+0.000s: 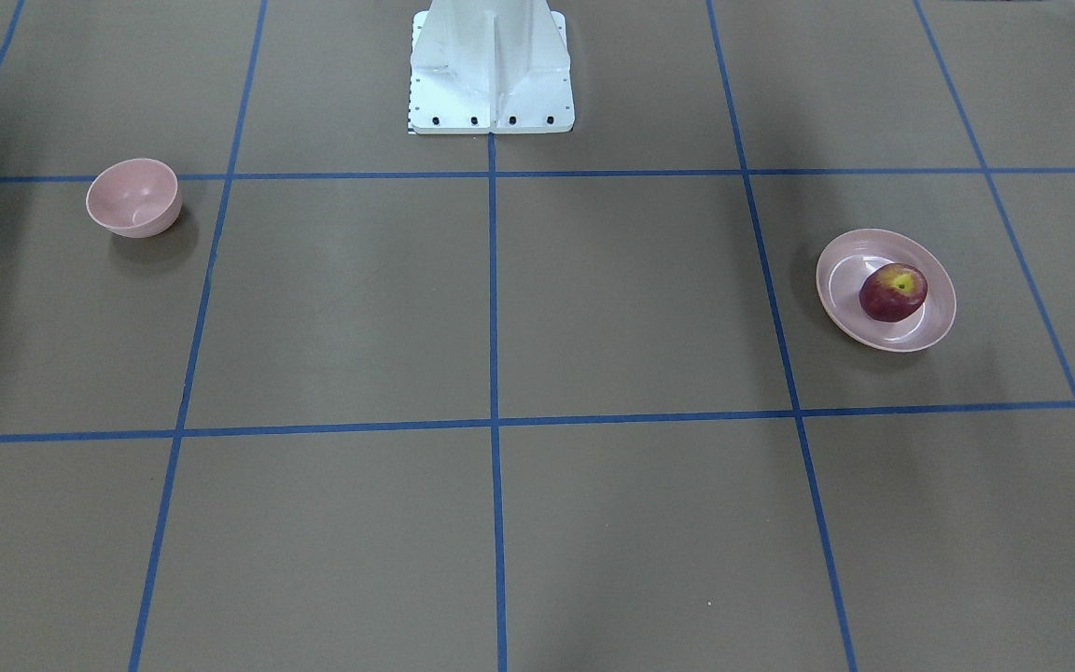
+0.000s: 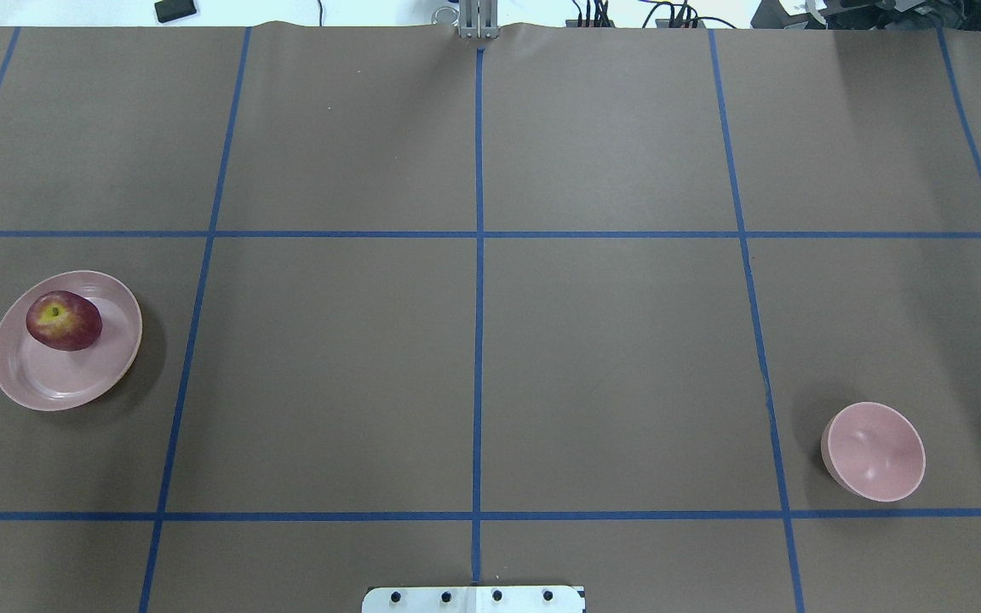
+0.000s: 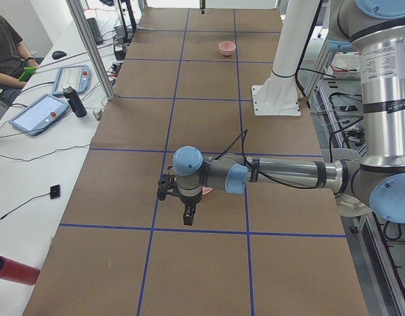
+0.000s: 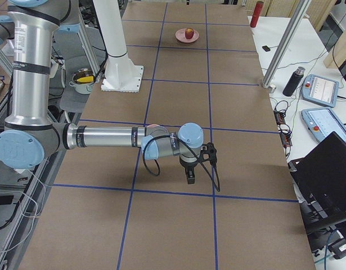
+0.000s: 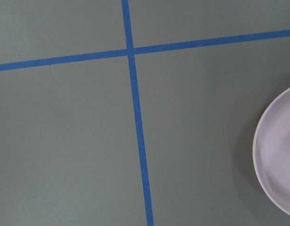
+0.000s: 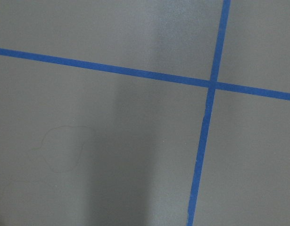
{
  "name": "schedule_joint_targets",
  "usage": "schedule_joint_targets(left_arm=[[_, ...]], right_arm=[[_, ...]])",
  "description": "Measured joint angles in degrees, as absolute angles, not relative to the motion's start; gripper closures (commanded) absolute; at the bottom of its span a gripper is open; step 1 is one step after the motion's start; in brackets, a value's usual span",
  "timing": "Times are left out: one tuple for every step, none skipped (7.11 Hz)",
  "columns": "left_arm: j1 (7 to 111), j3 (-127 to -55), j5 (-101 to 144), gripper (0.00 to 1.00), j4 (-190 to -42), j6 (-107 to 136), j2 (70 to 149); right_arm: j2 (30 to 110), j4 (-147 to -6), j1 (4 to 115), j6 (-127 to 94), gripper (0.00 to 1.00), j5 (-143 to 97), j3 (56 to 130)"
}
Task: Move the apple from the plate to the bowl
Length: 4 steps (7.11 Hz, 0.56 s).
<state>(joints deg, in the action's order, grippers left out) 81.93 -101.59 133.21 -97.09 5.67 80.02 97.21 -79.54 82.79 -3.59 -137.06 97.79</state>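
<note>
The dark red apple (image 2: 64,320) lies on the pale pink plate (image 2: 48,379) at the table's left side; both also show in the front view, the apple (image 1: 893,292) on the plate (image 1: 841,280). The small pink bowl (image 2: 874,451) stands empty at the right, near the robot. My left gripper (image 3: 188,216) hangs above the table near the plate, which my arm mostly hides in that view. The plate's rim (image 5: 272,155) shows at the left wrist view's right edge. My right gripper (image 4: 190,176) hangs near the bowl's end. I cannot tell whether either gripper is open or shut.
The white robot pedestal (image 1: 491,75) stands at the table's robot-side edge. Blue tape lines (image 2: 479,340) divide the brown table into squares. A side table with tablets (image 3: 37,112), a bottle (image 3: 74,102) and a seated person (image 3: 4,52) lies beyond the far edge.
</note>
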Motion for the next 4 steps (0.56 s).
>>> schedule_joint_targets(left_arm=[[81.9,-101.6,133.0,0.02,-97.1,5.7,80.1],[81.9,-101.8,132.9,0.02,-97.1,5.6,80.0],[81.8,-101.9,132.8,0.02,-97.1,5.6,80.0],[81.8,-101.8,132.8,0.02,-97.1,5.6,80.0]], right_arm=[[97.2,-79.5,82.8,-3.6,0.00,-137.1,97.8],[97.2,-79.5,82.8,-3.6,0.00,-137.1,97.8],[97.2,-79.4,82.8,-3.7,0.00,-137.1,97.9],[97.3,-78.6,82.8,-3.8,0.00,-137.2,97.9]])
